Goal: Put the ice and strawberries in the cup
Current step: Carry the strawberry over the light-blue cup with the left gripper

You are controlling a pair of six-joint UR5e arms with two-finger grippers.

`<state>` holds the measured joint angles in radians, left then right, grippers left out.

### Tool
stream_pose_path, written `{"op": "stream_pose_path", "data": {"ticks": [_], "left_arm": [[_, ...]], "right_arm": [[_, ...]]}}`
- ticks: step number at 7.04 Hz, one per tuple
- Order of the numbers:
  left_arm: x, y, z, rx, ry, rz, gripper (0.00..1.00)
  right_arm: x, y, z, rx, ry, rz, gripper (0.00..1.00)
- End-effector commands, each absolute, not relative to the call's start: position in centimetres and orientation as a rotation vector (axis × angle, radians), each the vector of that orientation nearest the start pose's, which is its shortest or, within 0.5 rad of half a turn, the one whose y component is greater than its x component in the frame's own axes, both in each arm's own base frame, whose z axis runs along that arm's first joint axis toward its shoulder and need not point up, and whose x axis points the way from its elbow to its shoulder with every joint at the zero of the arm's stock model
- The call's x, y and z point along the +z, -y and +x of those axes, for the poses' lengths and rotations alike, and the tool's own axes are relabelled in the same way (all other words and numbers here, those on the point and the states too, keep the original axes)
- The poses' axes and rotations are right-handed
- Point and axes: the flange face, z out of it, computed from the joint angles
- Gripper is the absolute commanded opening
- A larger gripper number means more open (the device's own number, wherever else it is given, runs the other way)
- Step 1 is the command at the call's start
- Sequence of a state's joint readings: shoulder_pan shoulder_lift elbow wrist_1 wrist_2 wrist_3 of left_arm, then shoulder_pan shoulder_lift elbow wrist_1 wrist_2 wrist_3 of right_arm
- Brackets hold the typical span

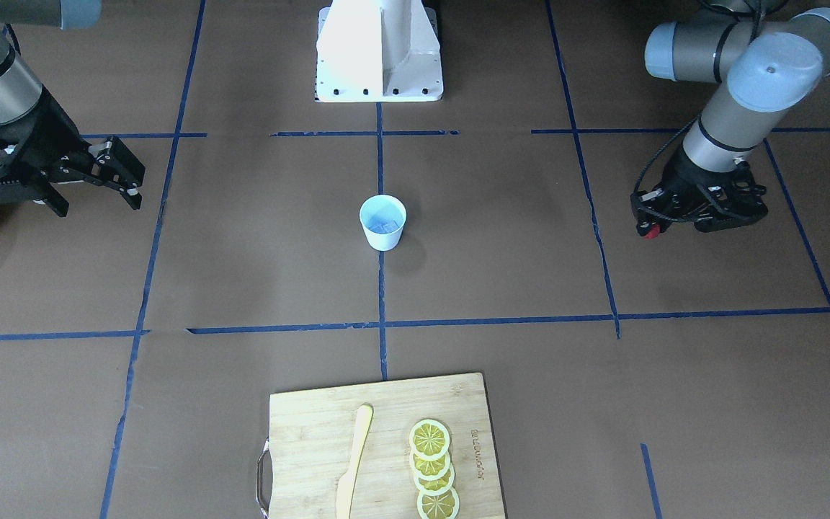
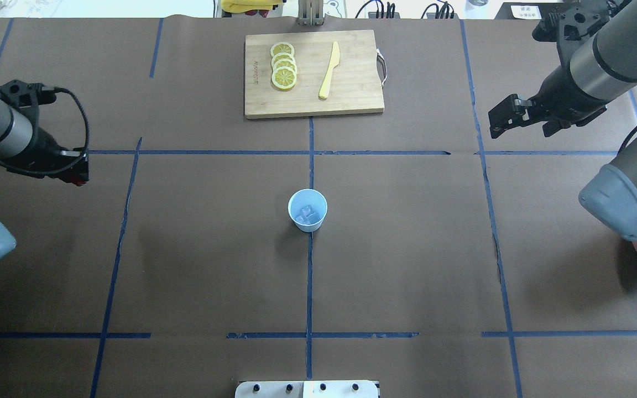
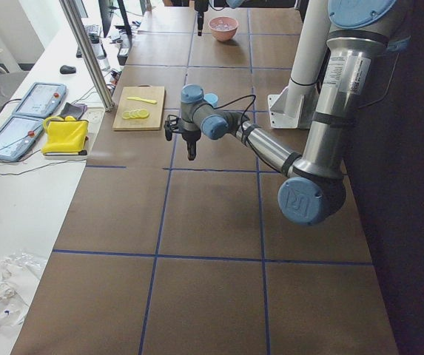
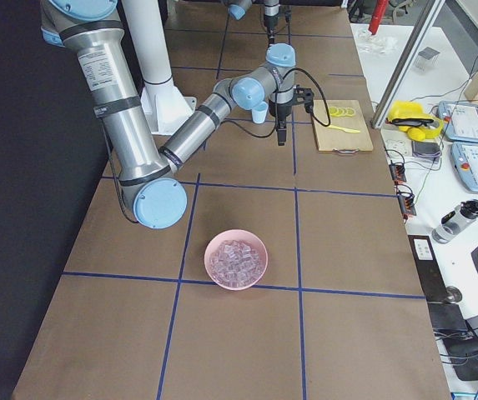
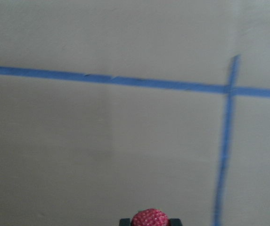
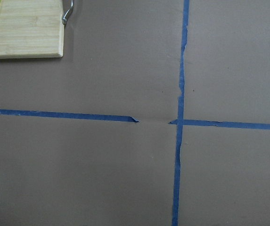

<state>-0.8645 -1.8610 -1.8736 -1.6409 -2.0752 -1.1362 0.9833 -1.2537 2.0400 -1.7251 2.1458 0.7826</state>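
The strawberry (image 5: 150, 218) is clamped in your left pincer (image 2: 78, 178), well apart from the cup (image 2: 307, 210), which holds ice (image 2: 307, 214) at the middle of the counter (image 2: 407, 249). Your right pincer (image 1: 98, 204) has its fingers apart and holds nothing.

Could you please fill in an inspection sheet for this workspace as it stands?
Surface: brown paper-covered table, blue tape grid.
Job's things: cup at centre holds ice; strawberry in left hand; more ice in pink bowl.
Clutter: cutting board with lemon slices and yellow knife.
Hands: left hand shut on strawberry; right hand open, empty.
Cables: black cable looped at left wrist.
Surroundings: teach pendants, yellow cloth on side bench.
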Motion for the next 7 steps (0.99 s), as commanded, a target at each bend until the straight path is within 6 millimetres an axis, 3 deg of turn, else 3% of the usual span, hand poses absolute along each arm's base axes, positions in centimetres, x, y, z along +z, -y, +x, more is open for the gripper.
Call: {"op": "stream_pose_path", "data": {"ticks": [1,2,3,4,5,7], "left_arm": [[23.2,47.4,39.8,-0.326,-0.857,-0.102,0.0],[19.4,45.7,42.5,-0.321,-0.889,-0.126,0.0],[16.6,45.3,44.9,-0.329,-0.905,-0.121,0.0],[14.8,46.1,48.5,-0.332,-0.885,-0.112,0.0],[13.4,47.2,50.6,-0.33,-0.88,-0.115,0.0],[11.5,48.4,52.5,-0.336,-0.879,-0.121,0.0]], "right_arm": [[30.9,48.7,-22.5,0.012,0.807,0.117,0.99],[31.4,48.4,-21.5,0.006,0.802,0.125,0.99],[32.4,48.3,-20.5,-0.012,0.79,0.131,0.99],[32.9,48.2,-19.8,-0.009,0.784,0.131,0.99],[33.1,48.1,-19.8,-0.007,0.782,0.128,0.99],[33.3,48.1,-19.8,-0.007,0.779,0.127,0.99]]}}
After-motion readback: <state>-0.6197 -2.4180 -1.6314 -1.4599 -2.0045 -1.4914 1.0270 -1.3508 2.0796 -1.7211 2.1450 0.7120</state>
